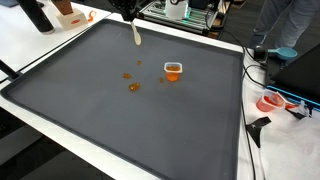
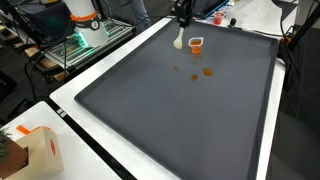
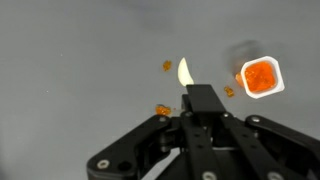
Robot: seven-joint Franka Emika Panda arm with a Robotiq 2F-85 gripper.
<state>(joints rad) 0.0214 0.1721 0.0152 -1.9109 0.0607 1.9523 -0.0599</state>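
Note:
My gripper is shut on the handle of a cream spoon, whose bowl hangs down above the dark grey mat. In both exterior views the gripper is high over the mat's far part, with the spoon dangling below it. A small white cup of orange bits stands on the mat to the spoon's right, apart from it; the cup shows in both exterior views. Loose orange bits lie scattered on the mat near the cup.
The mat covers a white table. A cardboard box sits at one table corner. A red and white object, cables and a blue item lie off the mat's side. A person's legs stand nearby.

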